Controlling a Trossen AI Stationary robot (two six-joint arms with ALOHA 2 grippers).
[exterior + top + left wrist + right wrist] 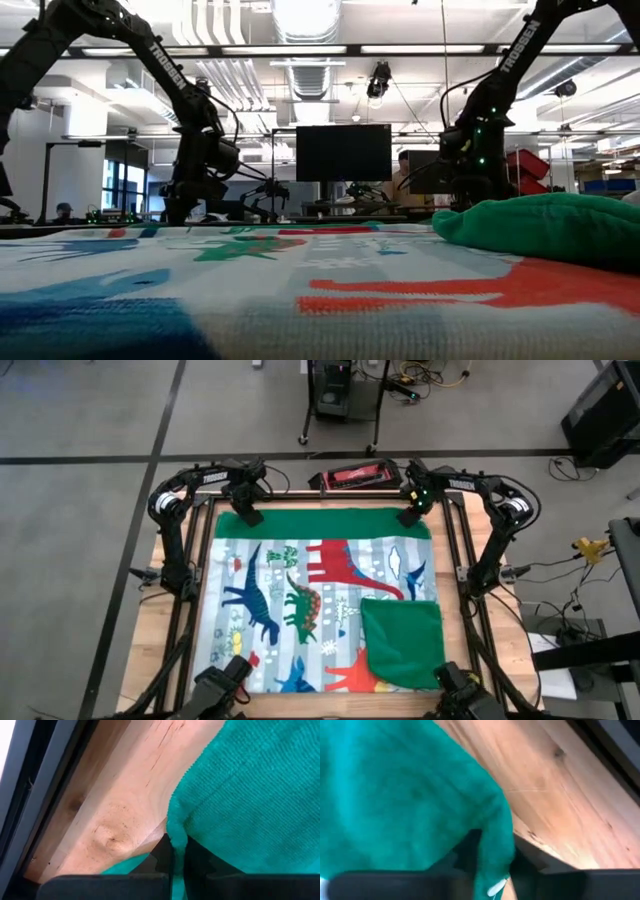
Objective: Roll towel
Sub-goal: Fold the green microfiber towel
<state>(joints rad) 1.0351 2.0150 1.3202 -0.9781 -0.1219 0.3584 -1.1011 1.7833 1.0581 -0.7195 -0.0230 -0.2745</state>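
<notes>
The towel (300, 600) covers the table (150, 620), its 5 o'clock corner folded over. Left gripper (247, 515) at 11 o'clock and right gripper (410, 515) at 1 o'clock each pinch the green far fold. Risk: a thin pinch may slip, so the roll starts crooked.

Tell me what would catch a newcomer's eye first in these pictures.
The big dinosaur towel covers most of the wooden table, its green back showing along the far edge and on a corner folded over at the near right. At that far edge the left gripper and the right gripper each pinch a corner of the green cloth, the left jaws shut on it and the right still closing.
</notes>
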